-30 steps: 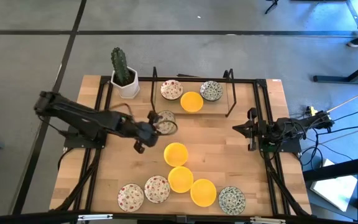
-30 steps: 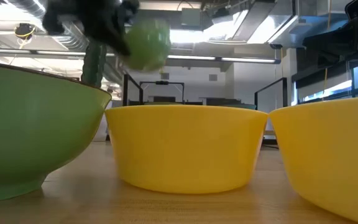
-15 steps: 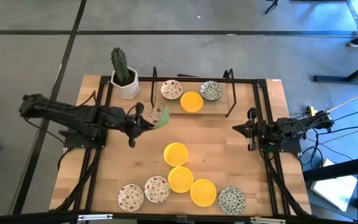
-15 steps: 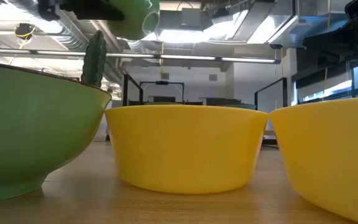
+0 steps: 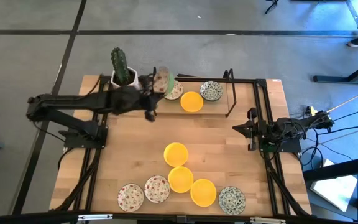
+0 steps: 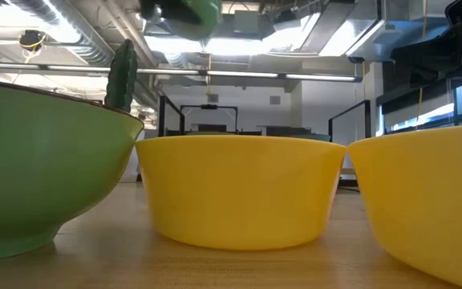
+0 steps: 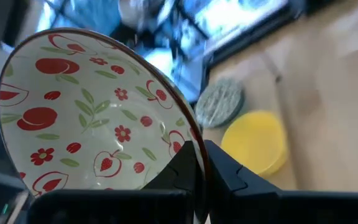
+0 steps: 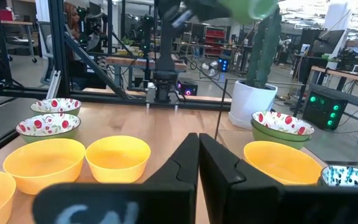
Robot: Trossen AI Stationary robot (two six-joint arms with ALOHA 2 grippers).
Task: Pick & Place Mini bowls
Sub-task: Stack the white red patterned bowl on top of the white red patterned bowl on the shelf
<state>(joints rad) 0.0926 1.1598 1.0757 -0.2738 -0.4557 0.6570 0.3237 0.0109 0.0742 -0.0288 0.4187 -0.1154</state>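
Observation:
My left gripper [image 5: 153,84] is shut on a mini bowl [image 5: 163,81], white with red flowers inside and green outside, held in the air over the table's far side, beside the cactus pot [image 5: 124,79]. Just beyond it a red-flowered bowl [image 5: 173,91], a yellow bowl [image 5: 191,101] and a blue-green bowl [image 5: 211,91] rest on their bases inside a black wire frame. Several more bowls stand near the near edge, among them a yellow one [image 5: 176,154]. My right gripper [image 5: 234,129] waits shut at the table's right side. My left gripper [image 7: 199,152] pinches the bowl by its rim [image 7: 188,124], one finger [image 7: 222,171] outside the wall and the other inside. The bowl is lifted clear and tipped up on edge, its flowered inside [image 7: 86,124] facing the wrist camera and its green underside [image 6: 187,12] showing in the low view.
The black wire frame [image 5: 231,93] stands around the far bowls. Near the near edge sit two red-speckled bowls [image 5: 143,193], three yellow bowls [image 5: 191,185] and a blue-green bowl [image 5: 232,199]. Bare wood [image 5: 123,149] lies between the two groups.
My left gripper has carried the bowl from the middle of the table toward the far edge and upward, ending beside the cactus pot. On the way the bowl has tipped from roughly level onto its edge. It has stayed shut on the bowl's rim.

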